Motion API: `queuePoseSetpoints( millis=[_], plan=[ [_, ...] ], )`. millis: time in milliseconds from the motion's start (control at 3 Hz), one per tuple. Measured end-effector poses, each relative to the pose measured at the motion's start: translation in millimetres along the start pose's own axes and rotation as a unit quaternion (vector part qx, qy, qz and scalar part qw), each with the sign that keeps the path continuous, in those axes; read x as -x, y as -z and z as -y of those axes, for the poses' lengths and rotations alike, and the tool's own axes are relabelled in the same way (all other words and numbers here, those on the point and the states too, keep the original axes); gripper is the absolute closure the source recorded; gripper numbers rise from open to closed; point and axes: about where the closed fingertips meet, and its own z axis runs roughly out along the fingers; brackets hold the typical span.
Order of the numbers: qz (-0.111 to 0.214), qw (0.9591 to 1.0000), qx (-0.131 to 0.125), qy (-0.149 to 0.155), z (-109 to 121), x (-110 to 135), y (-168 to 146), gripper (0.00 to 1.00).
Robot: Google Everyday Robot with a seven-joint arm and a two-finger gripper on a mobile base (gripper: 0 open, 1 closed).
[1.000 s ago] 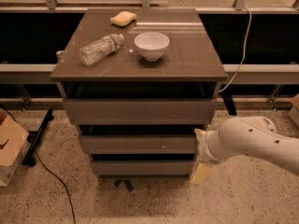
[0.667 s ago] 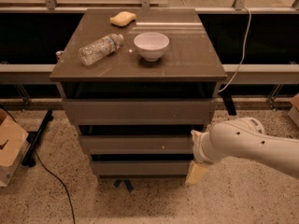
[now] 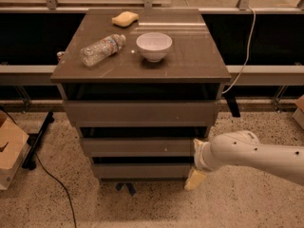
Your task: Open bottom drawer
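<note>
The drawer unit has three grey-brown handleless fronts. The bottom drawer [image 3: 142, 170] is the lowest and narrowest front, just above the floor, with a dark gap over it. The middle front [image 3: 137, 147] carries a tiny white speck. The top front [image 3: 140, 113] is the widest. My white arm [image 3: 256, 156] reaches in from the right. My gripper [image 3: 195, 177] is at the right end of the bottom drawer's front, with a cream fingertip [image 3: 194, 179] pointing down beside its right corner.
On the cabinet top [image 3: 199, 61] lie a clear plastic bottle [image 3: 102, 49], a white bowl [image 3: 154, 45] and a yellow sponge [image 3: 125, 18]. A cardboard box [image 3: 10, 148] sits on the floor at the left, with a black cable [image 3: 52, 175] beside it. A white cable [image 3: 244, 51] hangs at the right.
My arm and gripper have moved left and slightly down, closer to the right end of the bottom drawer. The drawers have not visibly moved.
</note>
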Motion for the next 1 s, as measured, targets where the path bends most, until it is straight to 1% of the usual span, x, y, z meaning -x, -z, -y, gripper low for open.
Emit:
queuePoseSetpoints(
  millis=[333, 1000],
  plan=[
    [0.018, 0.9995, 0.012, -0.022, 0, -9, -31, 0.00],
    [0.043, 0.9972, 0.040, -0.047, -6, -15, -90, 0.00]
  ],
)
